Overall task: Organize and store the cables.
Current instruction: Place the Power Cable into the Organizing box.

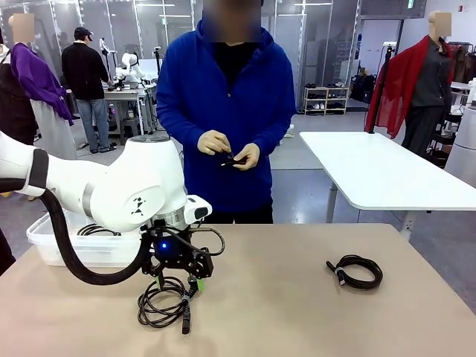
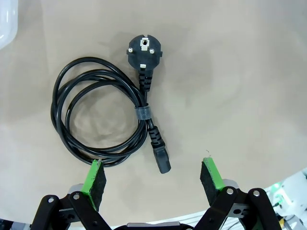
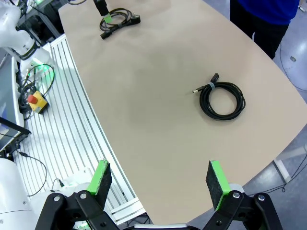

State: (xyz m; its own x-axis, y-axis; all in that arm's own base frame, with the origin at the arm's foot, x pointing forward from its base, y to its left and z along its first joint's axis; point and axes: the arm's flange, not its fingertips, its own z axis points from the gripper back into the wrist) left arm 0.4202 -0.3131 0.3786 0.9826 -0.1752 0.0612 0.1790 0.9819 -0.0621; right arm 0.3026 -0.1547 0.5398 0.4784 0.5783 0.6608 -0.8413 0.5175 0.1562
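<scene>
While the left claw (image 2: 152, 165) is hanging wide open over the cord (image 2: 142, 113), lying on the desk (image 1: 297, 312) near the bin (image 1: 44, 249), closing across the strapped bundle is looking safest.

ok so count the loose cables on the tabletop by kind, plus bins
power cord: 1
slim cable: 1
bin: 1
total: 3

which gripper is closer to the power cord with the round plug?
Left. The left gripper hangs open just above the power cord; the right gripper sits far off across the table, open.
</scene>
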